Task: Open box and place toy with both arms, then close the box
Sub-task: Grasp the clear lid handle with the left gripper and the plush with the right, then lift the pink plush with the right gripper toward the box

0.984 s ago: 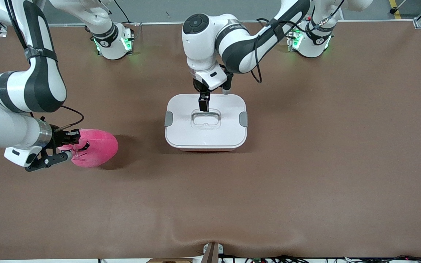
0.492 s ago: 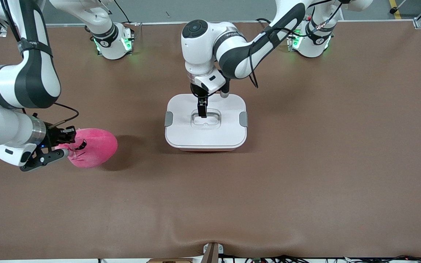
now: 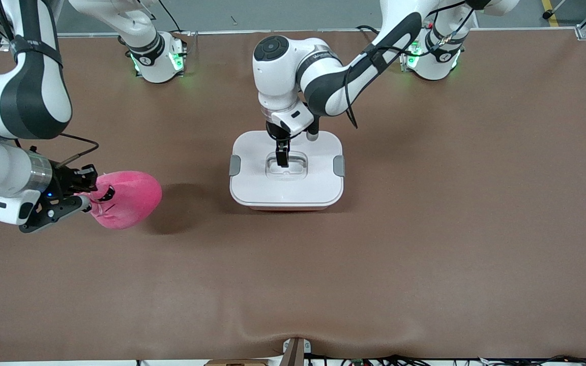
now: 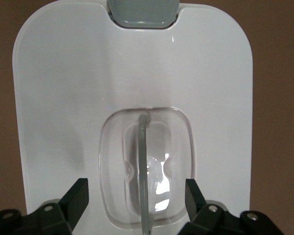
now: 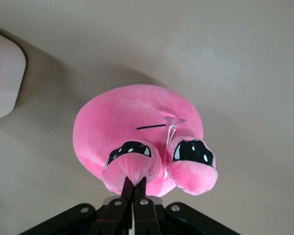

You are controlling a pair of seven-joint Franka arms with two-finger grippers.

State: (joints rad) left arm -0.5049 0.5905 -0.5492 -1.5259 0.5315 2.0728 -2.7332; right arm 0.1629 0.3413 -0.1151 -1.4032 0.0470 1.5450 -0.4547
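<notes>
Lifted since a moment ago, the toy (image 3: 126,199) hangs clamped in the right gripper (image 3: 85,195); the left gripper (image 3: 283,158), fingers apart, straddles the box (image 3: 287,190) handle (image 4: 144,166).

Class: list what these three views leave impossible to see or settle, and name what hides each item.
- Inside of the box: hidden in every view by its closed lid.
- Toy underside: turned away in both views showing it, pinched by the right gripper.

Your table (image 3: 425,244): brown mat surface, wrinkle along edge nearest front cam. Box (image 3: 286,189) sits directly on it, mid-table, lid (image 3: 252,152) on.
</notes>
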